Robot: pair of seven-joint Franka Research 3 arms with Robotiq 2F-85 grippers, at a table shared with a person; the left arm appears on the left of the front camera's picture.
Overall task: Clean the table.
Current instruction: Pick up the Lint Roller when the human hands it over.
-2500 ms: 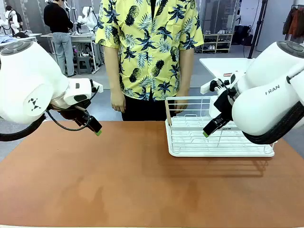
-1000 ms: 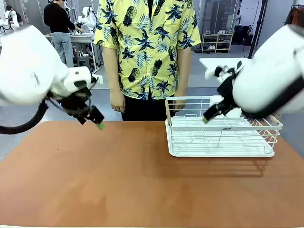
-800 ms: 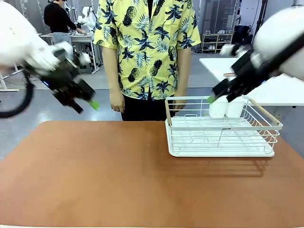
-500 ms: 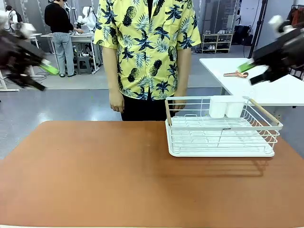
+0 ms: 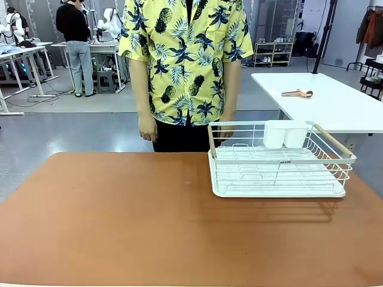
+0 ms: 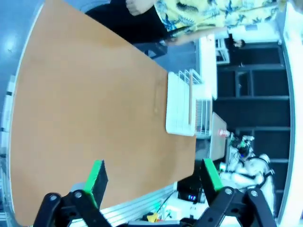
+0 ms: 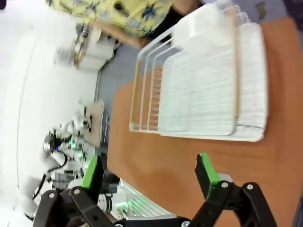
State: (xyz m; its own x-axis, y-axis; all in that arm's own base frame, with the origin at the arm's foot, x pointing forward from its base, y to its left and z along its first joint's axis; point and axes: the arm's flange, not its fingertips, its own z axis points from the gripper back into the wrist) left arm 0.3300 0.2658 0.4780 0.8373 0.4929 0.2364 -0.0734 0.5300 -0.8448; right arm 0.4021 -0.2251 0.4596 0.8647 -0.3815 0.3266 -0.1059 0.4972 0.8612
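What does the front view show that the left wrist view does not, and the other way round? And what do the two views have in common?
Front view: a white container standing at the far side of the wire rack, and a copper-coloured tool lying on the white table behind. Left wrist view: the left gripper, its jaws wide open with nothing between them, looking down from high above. Both: the brown table, the rack on it, and the person in the yellow patterned shirt at the far edge.

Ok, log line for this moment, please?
left gripper: open, high over table | right gripper: open, over table near white wire rack | person: standing at far side
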